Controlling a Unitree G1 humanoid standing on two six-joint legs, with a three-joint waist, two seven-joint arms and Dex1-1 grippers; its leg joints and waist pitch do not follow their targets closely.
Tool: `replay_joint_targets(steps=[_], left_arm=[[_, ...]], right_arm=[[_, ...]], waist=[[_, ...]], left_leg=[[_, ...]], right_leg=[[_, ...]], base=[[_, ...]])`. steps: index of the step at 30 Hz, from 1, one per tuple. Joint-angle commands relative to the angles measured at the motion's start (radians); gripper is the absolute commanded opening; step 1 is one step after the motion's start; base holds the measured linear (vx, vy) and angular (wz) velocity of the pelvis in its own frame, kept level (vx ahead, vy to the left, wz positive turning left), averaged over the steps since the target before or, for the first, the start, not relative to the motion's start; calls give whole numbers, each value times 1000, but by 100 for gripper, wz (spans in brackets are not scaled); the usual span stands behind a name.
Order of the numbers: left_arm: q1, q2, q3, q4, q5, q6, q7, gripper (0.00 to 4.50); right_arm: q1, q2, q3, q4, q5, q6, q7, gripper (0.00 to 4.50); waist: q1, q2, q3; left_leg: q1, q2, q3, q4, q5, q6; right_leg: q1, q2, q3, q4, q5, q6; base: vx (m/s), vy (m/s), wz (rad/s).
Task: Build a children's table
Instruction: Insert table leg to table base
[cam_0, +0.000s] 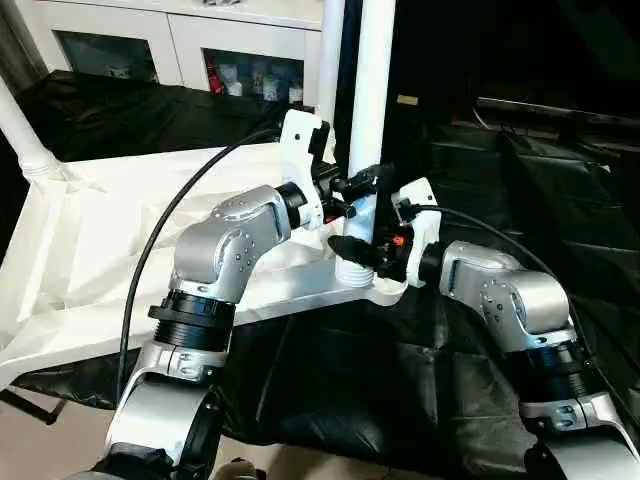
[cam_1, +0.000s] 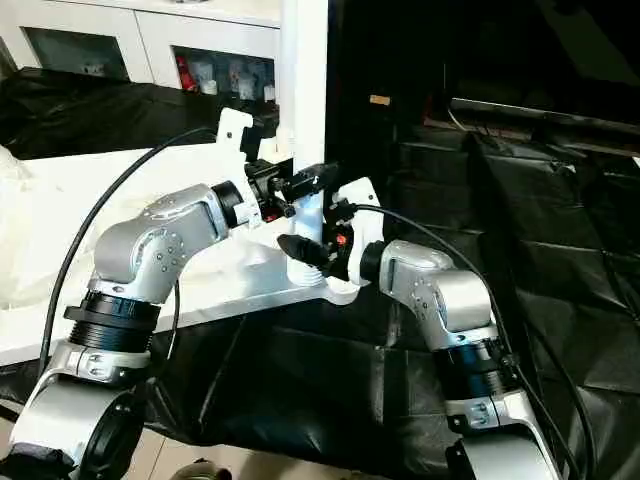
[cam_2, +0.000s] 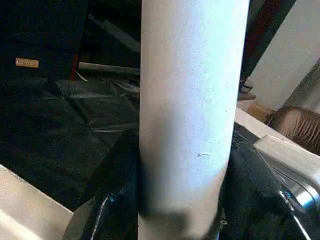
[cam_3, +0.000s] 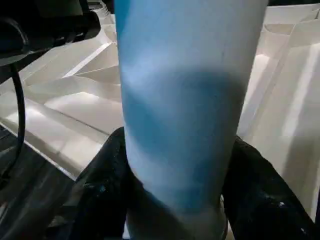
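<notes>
Black sheeting (cam_0: 330, 390) covers the work table, crinkled and glossy. Tabletop (cam_0: 150, 240) lies underside up at centre left, white ribbed plastic. A smooth white tubular leg (cam_0: 372, 100) stands upright in its round corner socket (cam_0: 362, 278) at frame centre. Second leg (cam_0: 20, 130) rises at the upper left edge. Glass-door cabinet (cam_0: 180, 45) along the top holds small items. Both forearms bend inward: left gripper (cam_0: 352, 188) clamps the leg, right gripper (cam_0: 362, 252) grips it lower, just above the socket.
</notes>
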Motion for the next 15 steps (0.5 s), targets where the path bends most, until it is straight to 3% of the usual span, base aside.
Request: replay_joint_targets(steps=[1,4,5,7,9,15], left_arm=[[-7,2,-25,-40,-1,20,-30,189],[-3,5,-38,-42,10,13,-33,189],[-3,7,-42,-42,14,10,-34,189],[-5,12,-47,-36,21,5,-36,189],[-8,18,-52,-30,26,-1,-38,189],[-11,23,-58,-22,29,-7,-40,189]], right_arm=[[-25,-9,-5,-5,-6,6,-11,217],[-23,-10,1,-12,-6,-6,0,217],[-23,-9,-1,-13,-4,-7,-1,256],[-26,-8,-3,-10,-3,-6,-2,256],[-29,-11,0,-8,-21,-22,-13,283],[-33,-17,-4,-6,-22,-32,-14,294]], waist=[[4,-13,-82],[4,-13,-83],[5,-13,-83],[7,-9,-83],[9,-8,-83],[9,-8,-84]], left_leg=[[8,29,-3,-56,38,56],[8,29,-3,-56,37,53],[9,29,-3,-56,37,53],[9,29,-4,-56,38,51],[10,29,-3,-55,40,47],[9,27,-3,-56,26,37]], right_leg=[[66,-52,28,-47,120,-262],[66,-51,29,-47,119,-261],[66,-51,29,-47,120,-261],[66,-51,29,-47,121,-260],[65,-50,29,-46,125,-258],[67,-49,29,-47,125,-258]], base=[[0,0,0],[0,0,0],[0,0,0],[0,0,0],[0,0,0],[0,0,0]])
